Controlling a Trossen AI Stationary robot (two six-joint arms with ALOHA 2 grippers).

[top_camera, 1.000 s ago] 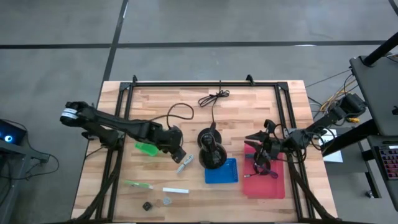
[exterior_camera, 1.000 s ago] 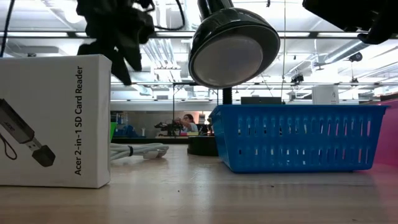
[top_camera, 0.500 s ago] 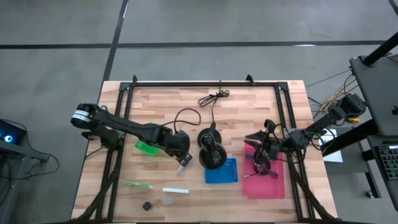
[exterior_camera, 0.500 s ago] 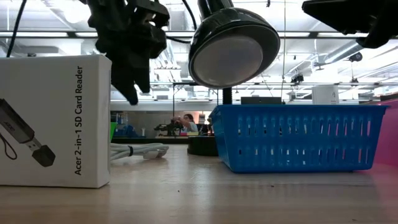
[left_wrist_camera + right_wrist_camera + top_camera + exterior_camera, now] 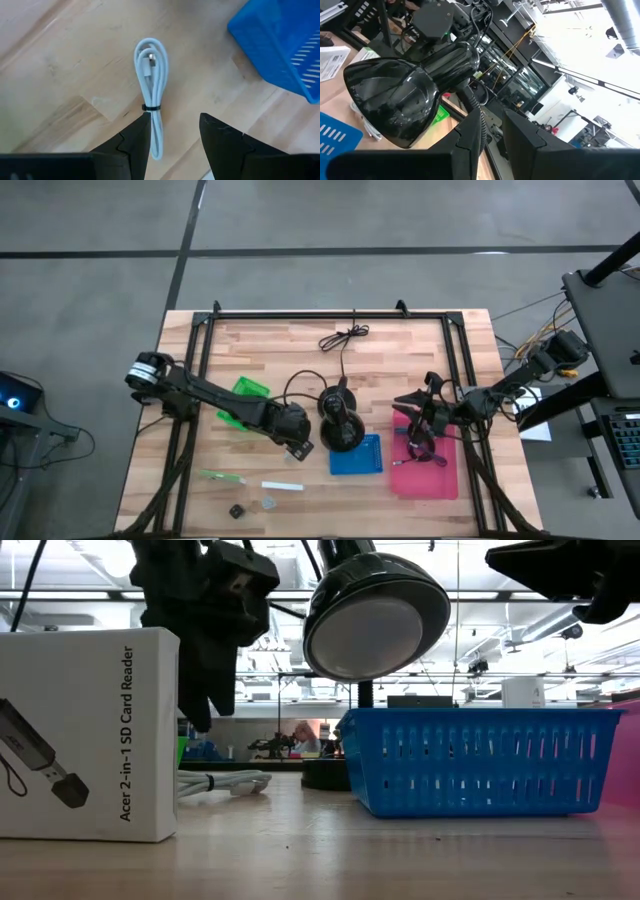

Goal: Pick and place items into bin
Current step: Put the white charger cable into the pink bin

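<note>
**Jaws of the left gripper spread over a white cable coil; right jaws barely parted above the pink bin**

Near the front edge of the tabletop [image 5: 400,350]: a white card-reader box [image 5: 90,735] standing upright, filling one side of the low view. Close by in the high view, a small black cube [image 5: 237,511], a grey cube [image 5: 268,503] and a green stick [image 5: 222,476], all lying loose on the wood and well apart from both arms.

Farther in, the left gripper [image 5: 172,117], reaching in from the left side and hanging above the tabletop, jaws spread and empty. Directly beneath, the white cable coil [image 5: 151,82], flat on the wood, bound by a dark tie, one end lying between the dark fingers [image 5: 132,140] in the wrist view. Clear air between gripper and coil in the low view.

Just beside the coil, a blue basket [image 5: 357,457]. Next to that, the pink bin [image 5: 440,480], with a dark tangled item [image 5: 428,457] inside.

Above the pink bin's far end, the right gripper [image 5: 420,415], jaws parted by a narrow gap, nothing seen between them.

Behind the blue basket, a black stand with a domed head [image 5: 340,425], clear of the basket's far side. To its left, a green basket [image 5: 245,392] under the left arm.

Near the far edge, a long black cord [image 5: 345,337].

Beyond the tabletop, far off in the room, a person [image 5: 300,737].
</note>
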